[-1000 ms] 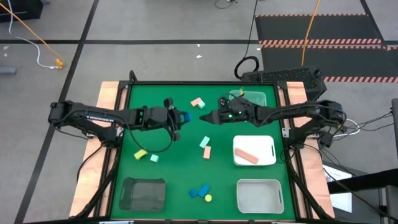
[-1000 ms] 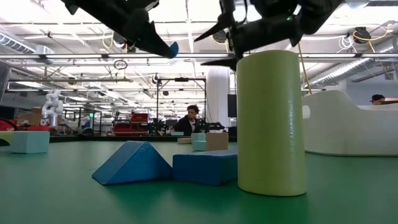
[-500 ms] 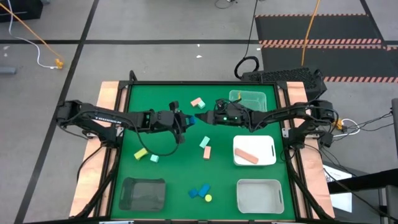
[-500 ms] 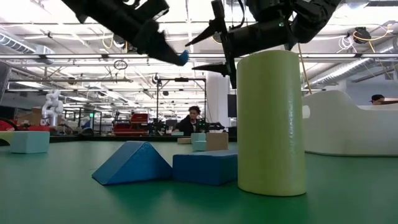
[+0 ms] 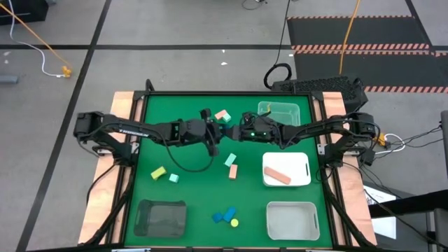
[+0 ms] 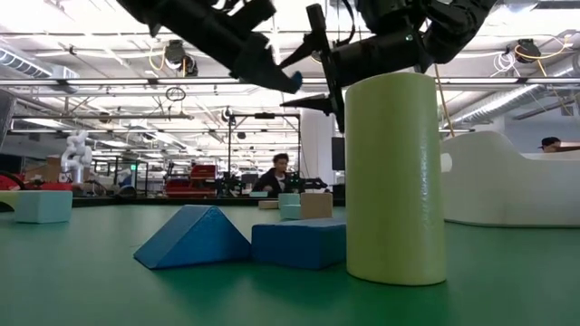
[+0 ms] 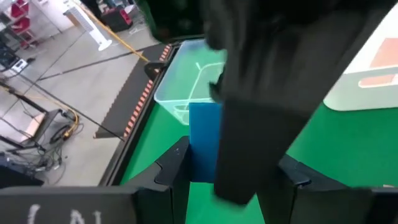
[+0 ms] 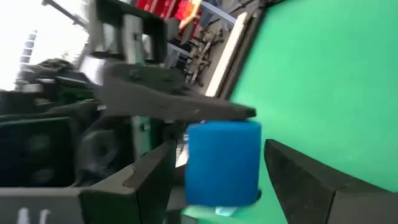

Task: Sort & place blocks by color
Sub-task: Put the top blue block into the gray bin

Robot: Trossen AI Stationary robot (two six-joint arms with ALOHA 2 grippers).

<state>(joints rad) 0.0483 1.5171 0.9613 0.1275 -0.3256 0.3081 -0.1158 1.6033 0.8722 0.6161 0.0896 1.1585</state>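
A small blue block [image 8: 222,162] hangs high above the green table [image 5: 189,189], with my left gripper [image 5: 220,134] shut on it near the table's middle. My right gripper [image 5: 234,133] faces it from the right, open. Its two fingers [image 8: 149,177] stand on either side of the block with narrow gaps showing. Other blocks lie on the table: pink [image 5: 222,115], mint [image 5: 230,159], pink [image 5: 233,170], yellow [image 5: 158,172], mint [image 5: 173,178], and two blue ones [image 6: 240,240] beside an upright yellow cylinder [image 6: 394,177]. My left gripper pinches the blue block [image 6: 294,82] between its two fingers, at their free ends. The fingers [image 8: 186,111] come from the table's left, slanting a little downward. The block is lifted well clear of the table.
A clear tray [image 5: 280,110] stands at the far right. A white tray [image 5: 302,162] holding a pink bar is at the right, another white tray [image 5: 292,219] at the near right, and a dark tray [image 5: 159,217] at the near left. A person sits in the room far behind.
My left gripper has carried the blue block toward the table's right, up to my right gripper and in between its open fingers. My right gripper shifted slightly toward it early on, then kept still. The block stays clear of the table.
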